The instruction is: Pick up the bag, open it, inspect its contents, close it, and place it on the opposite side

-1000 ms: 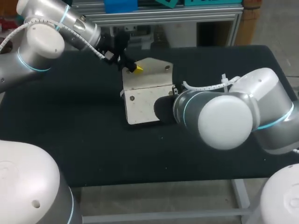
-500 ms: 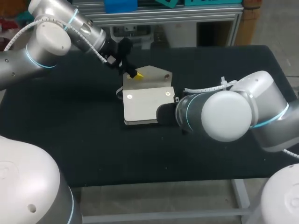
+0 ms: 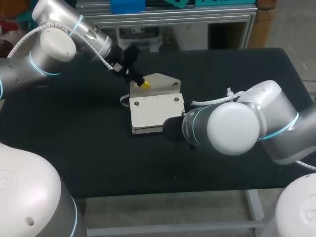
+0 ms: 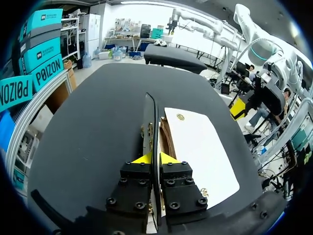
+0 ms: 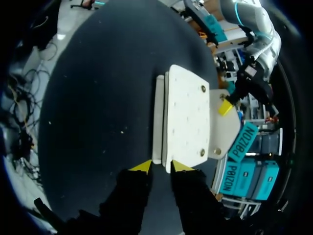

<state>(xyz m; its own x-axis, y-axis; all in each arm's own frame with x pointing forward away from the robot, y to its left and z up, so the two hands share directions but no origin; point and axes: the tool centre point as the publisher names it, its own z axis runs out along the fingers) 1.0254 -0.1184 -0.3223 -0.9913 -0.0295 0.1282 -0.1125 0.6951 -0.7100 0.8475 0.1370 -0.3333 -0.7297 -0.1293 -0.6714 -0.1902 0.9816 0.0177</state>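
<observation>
The white bag (image 3: 156,112) lies flat on the black table (image 3: 74,148), its flap (image 3: 162,80) standing up at the far side. My left gripper (image 3: 143,84) is shut on that flap; in the left wrist view the flap's thin edge (image 4: 154,122) runs between the yellow tips of the left gripper (image 4: 156,159), with the bag's body (image 4: 195,147) beside it. My right gripper (image 5: 162,166) is open at the bag's (image 5: 186,112) near edge, its tips standing either side of that edge. In the head view the right arm (image 3: 232,128) hides its own fingers.
Bare black tabletop surrounds the bag on the left, right and front. The table's front edge (image 3: 163,193) runs below the right arm. Small brass studs (image 3: 175,98) mark the bag's corners.
The bag's body has dropped from tilted up to flat on the table. The right gripper's fingers have parted and let go of it. The left gripper still holds the flap.
</observation>
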